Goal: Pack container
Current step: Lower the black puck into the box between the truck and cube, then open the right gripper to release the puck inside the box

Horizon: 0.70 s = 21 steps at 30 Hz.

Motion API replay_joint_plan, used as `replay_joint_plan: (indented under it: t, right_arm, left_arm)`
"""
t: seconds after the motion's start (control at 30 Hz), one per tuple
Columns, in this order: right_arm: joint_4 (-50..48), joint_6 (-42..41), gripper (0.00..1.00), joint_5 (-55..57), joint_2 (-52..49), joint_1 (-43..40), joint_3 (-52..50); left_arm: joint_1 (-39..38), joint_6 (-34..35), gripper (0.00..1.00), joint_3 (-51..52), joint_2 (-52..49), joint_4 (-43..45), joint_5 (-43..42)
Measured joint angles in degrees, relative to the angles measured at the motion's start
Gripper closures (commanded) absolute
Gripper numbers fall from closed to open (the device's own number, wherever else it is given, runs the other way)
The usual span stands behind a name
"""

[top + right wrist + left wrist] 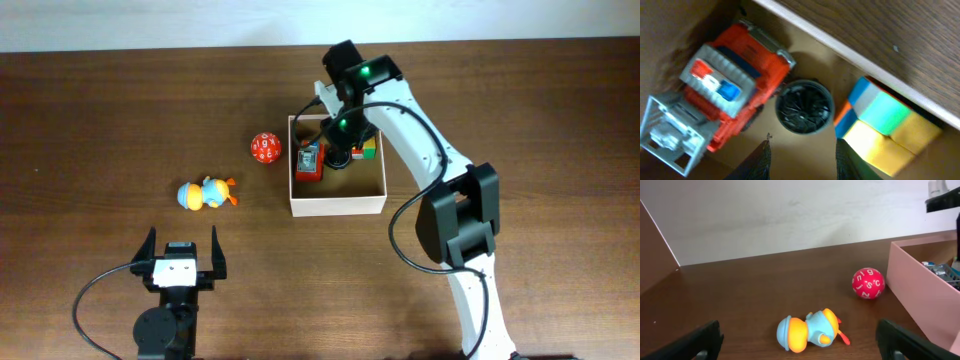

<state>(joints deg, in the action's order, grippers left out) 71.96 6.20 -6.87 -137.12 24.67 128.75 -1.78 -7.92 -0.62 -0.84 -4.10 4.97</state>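
Note:
The container (337, 207) is a white-walled square box with a tan floor, just right of the table's centre. Inside it lie a red toy truck (725, 95), a black ribbed disc (804, 106) and a multicoloured cube (885, 122). My right gripper (802, 147) reaches down into the box, open, its fingertips apart over bare cardboard just short of the disc. A red lettered ball (265, 149) and a blue-and-orange duck toy (207, 193) lie on the table left of the box. My left gripper (184, 250) stands wide open near the front edge, with the duck toy (810, 330) ahead of it.
The right arm (450, 200) arches from the front right over the box's right side. In the left wrist view the container's near wall (920, 300) rises at the right, with the ball (868, 283) just left of it. Dark wooden tabletop (100, 120) surrounds everything.

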Motion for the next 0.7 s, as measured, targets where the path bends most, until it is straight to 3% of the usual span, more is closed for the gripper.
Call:
replay_joint_plan:
  t: [0.7]
  right_arm:
    - [-3.43,4.79,0.64,-0.07,0.00,2.49,-1.20]
  left_arm:
    - [0.00,0.00,0.01,0.00,0.00,0.00,0.00]
